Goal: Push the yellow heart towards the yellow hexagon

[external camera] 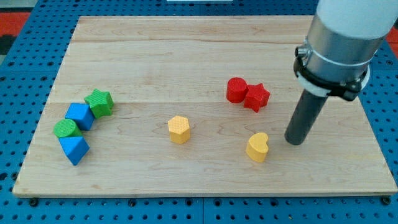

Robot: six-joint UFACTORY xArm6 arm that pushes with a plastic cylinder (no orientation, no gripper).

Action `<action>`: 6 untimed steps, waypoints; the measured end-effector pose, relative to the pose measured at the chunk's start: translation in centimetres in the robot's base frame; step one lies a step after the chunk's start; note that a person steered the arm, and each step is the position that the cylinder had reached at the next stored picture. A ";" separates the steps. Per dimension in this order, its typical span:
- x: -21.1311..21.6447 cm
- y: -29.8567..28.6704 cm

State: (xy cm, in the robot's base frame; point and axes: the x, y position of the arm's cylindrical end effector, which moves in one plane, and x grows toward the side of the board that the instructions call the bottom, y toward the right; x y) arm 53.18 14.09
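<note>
The yellow heart [257,147] lies on the wooden board at the view's lower right of centre. The yellow hexagon [179,129] stands to its left, near the board's middle, with a wide gap between them. My tip [295,140] rests on the board just to the right of the heart, a small gap apart. The dark rod rises from it to the grey arm body at the view's top right.
A red cylinder [236,89] and a red star [256,97] touch each other above the heart. At the view's left sit a green star [99,102], a blue cube [79,116], a green cylinder [66,129] and a blue triangular block [74,149].
</note>
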 end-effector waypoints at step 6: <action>4.1 -7.2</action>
